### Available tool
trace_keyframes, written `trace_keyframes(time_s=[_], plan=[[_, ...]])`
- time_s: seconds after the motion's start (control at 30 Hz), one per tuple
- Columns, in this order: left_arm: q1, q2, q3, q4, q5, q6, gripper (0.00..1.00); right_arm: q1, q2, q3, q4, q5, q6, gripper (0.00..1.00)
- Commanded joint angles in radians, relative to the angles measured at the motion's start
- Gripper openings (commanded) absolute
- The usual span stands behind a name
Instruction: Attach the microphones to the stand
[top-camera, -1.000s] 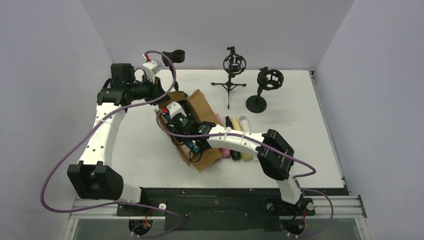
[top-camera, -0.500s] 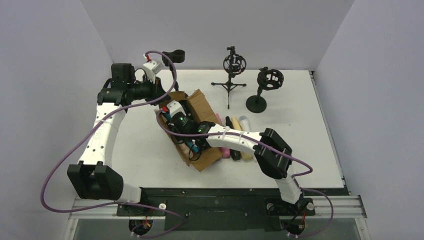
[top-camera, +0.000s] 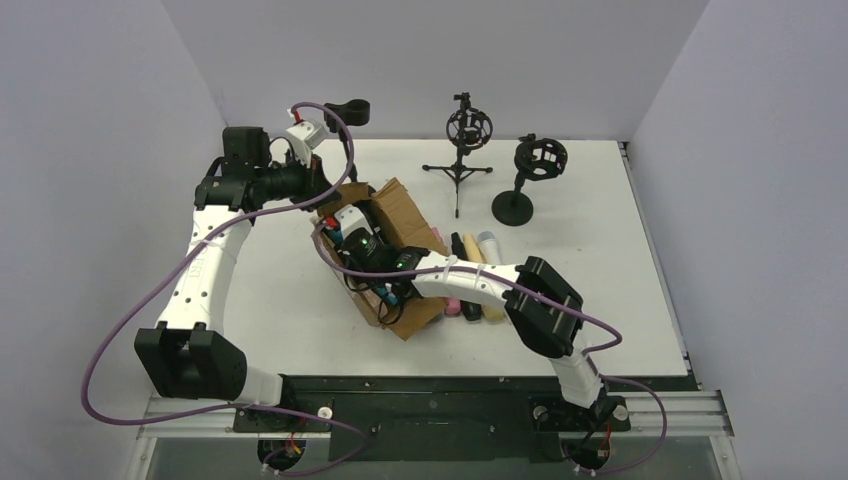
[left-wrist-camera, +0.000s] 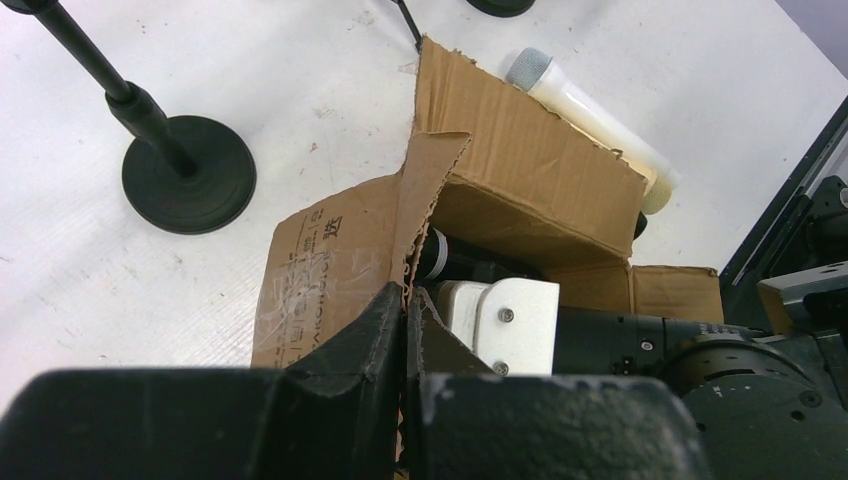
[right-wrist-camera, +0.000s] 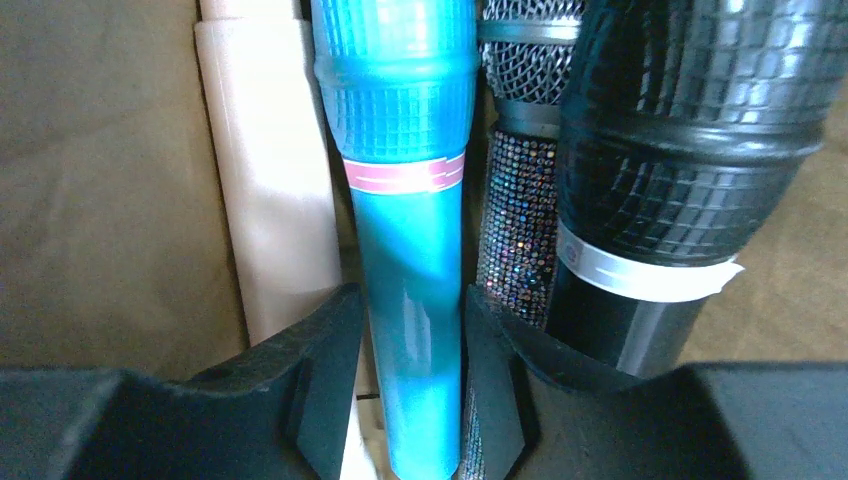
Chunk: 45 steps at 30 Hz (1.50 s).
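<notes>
My right gripper (right-wrist-camera: 410, 300) reaches into the brown cardboard box (top-camera: 410, 225) and is shut on the handle of the teal microphone (right-wrist-camera: 400, 120). Beside it in the box lie a glittery microphone (right-wrist-camera: 515, 215), a black microphone (right-wrist-camera: 680, 150) and a peach microphone (right-wrist-camera: 270, 180). My left gripper (left-wrist-camera: 405, 300) is shut on the box's torn flap (left-wrist-camera: 340, 250), at the box's far left corner in the top view (top-camera: 322, 200). Several more microphones (top-camera: 472, 250) lie on the table right of the box. A tripod stand (top-camera: 467, 130) and a round-base stand (top-camera: 530, 170) are at the back.
A third stand with a round base (left-wrist-camera: 188, 172) and a ring clip (top-camera: 350, 110) is at the back left, close to my left arm. A white microphone (left-wrist-camera: 585, 105) lies right of the box. The table's walls close in on three sides.
My right arm has shifted slightly left, deeper into the box. My left arm holds the flap as before.
</notes>
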Motion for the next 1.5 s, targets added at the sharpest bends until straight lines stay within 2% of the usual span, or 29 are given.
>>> trace_keyframes(time_s=[0.0, 0.13, 0.2, 0.23, 0.3, 0.6, 0.9, 1.13, 1.2, 1.23, 1.3, 1.37, 1.47], plan=[[-0.009, -0.034, 0.050, 0.043, 0.077, 0.002, 0.00, 0.007, 0.043, -0.028, 0.035, -0.008, 0.004, 0.38], [-0.010, -0.035, 0.048, 0.043, 0.080, 0.010, 0.00, 0.012, 0.036, -0.032, 0.033, 0.021, 0.008, 0.29], [-0.010, -0.035, 0.048, 0.041, 0.078, 0.014, 0.00, 0.012, -0.002, -0.047, 0.047, 0.026, 0.004, 0.19], [-0.010, -0.036, 0.047, 0.040, 0.073, 0.016, 0.00, 0.011, -0.032, -0.056, 0.051, 0.033, 0.001, 0.10], [-0.010, -0.036, 0.048, 0.039, 0.065, 0.021, 0.00, 0.009, -0.083, -0.058, 0.062, 0.033, -0.003, 0.00], [-0.010, -0.058, 0.033, 0.047, 0.042, 0.038, 0.00, 0.023, -0.330, -0.118, 0.075, 0.077, 0.004, 0.00], [-0.009, -0.052, 0.029, 0.040, 0.031, 0.060, 0.00, 0.014, -0.417, -0.194, 0.019, 0.132, 0.004, 0.00], [-0.009, -0.059, 0.018, 0.045, 0.033, 0.065, 0.00, 0.010, -0.389, -0.183, -0.088, -0.029, -0.023, 0.00], [-0.009, -0.059, 0.017, 0.047, 0.034, 0.064, 0.00, 0.014, -0.364, -0.154, -0.133, -0.067, -0.033, 0.06], [-0.010, -0.059, 0.017, 0.047, 0.035, 0.064, 0.00, 0.015, -0.355, -0.144, -0.145, -0.073, -0.035, 0.18], [-0.010, -0.055, 0.025, 0.045, 0.035, 0.064, 0.00, 0.018, -0.330, -0.114, -0.175, -0.102, -0.038, 0.29], [-0.010, -0.052, 0.030, 0.042, 0.032, 0.064, 0.00, 0.019, -0.300, -0.089, -0.200, -0.126, -0.039, 0.37], [-0.010, -0.052, 0.034, 0.040, 0.033, 0.064, 0.00, 0.020, -0.263, -0.048, -0.248, -0.169, -0.043, 0.42]])
